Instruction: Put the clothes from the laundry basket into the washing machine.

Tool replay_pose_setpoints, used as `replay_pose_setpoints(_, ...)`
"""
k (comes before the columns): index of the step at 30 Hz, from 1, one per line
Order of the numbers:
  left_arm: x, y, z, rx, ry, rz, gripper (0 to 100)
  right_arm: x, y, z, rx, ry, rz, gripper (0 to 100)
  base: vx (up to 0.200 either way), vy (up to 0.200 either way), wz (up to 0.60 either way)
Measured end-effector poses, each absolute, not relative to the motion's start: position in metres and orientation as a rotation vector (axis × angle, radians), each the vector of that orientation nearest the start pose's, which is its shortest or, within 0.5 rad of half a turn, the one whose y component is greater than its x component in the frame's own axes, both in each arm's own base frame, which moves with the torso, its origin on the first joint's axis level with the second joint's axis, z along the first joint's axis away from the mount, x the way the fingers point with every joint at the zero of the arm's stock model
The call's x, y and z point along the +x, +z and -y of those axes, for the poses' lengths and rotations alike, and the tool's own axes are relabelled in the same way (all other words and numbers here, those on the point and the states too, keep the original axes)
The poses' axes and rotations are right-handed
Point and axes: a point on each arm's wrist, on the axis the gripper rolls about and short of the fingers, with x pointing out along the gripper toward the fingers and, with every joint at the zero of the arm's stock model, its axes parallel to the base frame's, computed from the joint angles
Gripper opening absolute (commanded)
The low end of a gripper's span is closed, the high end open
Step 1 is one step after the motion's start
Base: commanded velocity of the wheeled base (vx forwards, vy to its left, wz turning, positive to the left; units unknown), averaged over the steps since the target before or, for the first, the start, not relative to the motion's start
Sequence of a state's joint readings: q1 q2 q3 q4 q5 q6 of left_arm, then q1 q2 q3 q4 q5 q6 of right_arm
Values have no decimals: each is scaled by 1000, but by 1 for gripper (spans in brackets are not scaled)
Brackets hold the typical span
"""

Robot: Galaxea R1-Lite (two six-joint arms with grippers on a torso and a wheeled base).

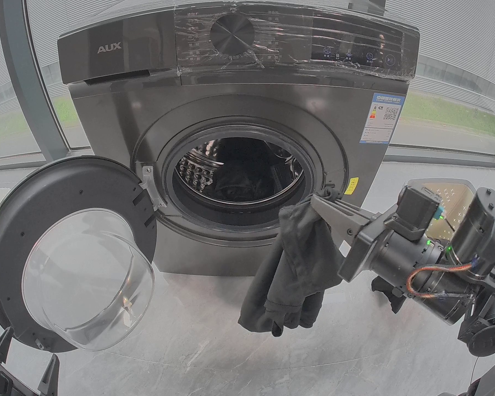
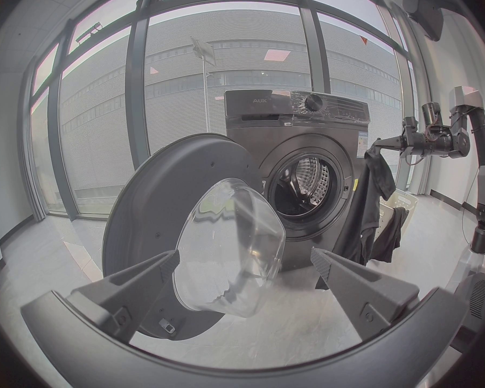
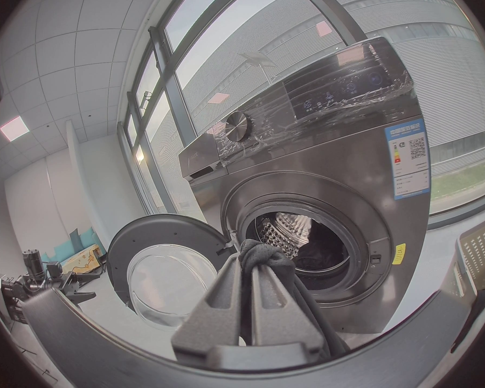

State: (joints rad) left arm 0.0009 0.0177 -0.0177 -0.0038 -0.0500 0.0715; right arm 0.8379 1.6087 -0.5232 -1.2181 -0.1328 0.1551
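The grey washing machine (image 1: 121, 111) stands ahead with its round door (image 1: 60, 199) swung open to the left. Dark clothing (image 1: 242, 180) lies inside the drum. My right gripper (image 1: 318, 200) is shut on a dark garment (image 1: 300, 265), which hangs down just in front of the drum opening's lower right rim. The right wrist view shows the same garment (image 3: 261, 254) pinched between the fingers (image 3: 221, 303), before the washing machine (image 3: 334, 152). My left gripper (image 2: 245, 260) is open and holds nothing, low at the left, near the open door (image 2: 161, 189). The laundry basket (image 1: 451, 202) stands at the right behind my right arm.
The open door's clear bowl (image 1: 88, 279) juts into the space at the lower left. Floor-to-ceiling windows with a frame post (image 1: 25, 67) rise behind the machine. Pale floor (image 1: 192, 342) lies free in front of it. More dark cloth hangs over the basket (image 2: 401, 200).
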Motion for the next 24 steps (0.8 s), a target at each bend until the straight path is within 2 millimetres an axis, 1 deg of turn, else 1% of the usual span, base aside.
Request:
replay_pose_setpoints(10, -23, 82, 1, 73, -56, 12, 100, 190, 204, -217, 241, 739, 102, 0, 0, 0, 0)
replay_pose_setpoints(13, -24, 88, 1, 48, -54, 54, 100, 192, 205, -222, 249, 745, 110, 0, 0, 0, 0)
replay_pose_setpoints(16, -29, 109, 2, 24, -72, 126, 100, 194, 205, -226, 253, 749, 111, 0, 0, 0, 0)
replay_pose_setpoints(20, -35, 144, 3, 13, -164, 197, 100, 197, 204, -231, 257, 754, 109, 0, 0, 0, 0)
replay_pose_setpoints(22, -33, 159, 4, 12, -223, 212, 100, 198, 204, -233, 259, 756, 107, 0, 0, 0, 0)
replay_pose_setpoints(24, -26, 169, 5, 10, -276, 197, 100, 199, 203, -235, 266, 759, 106, 0, 0, 0, 0)
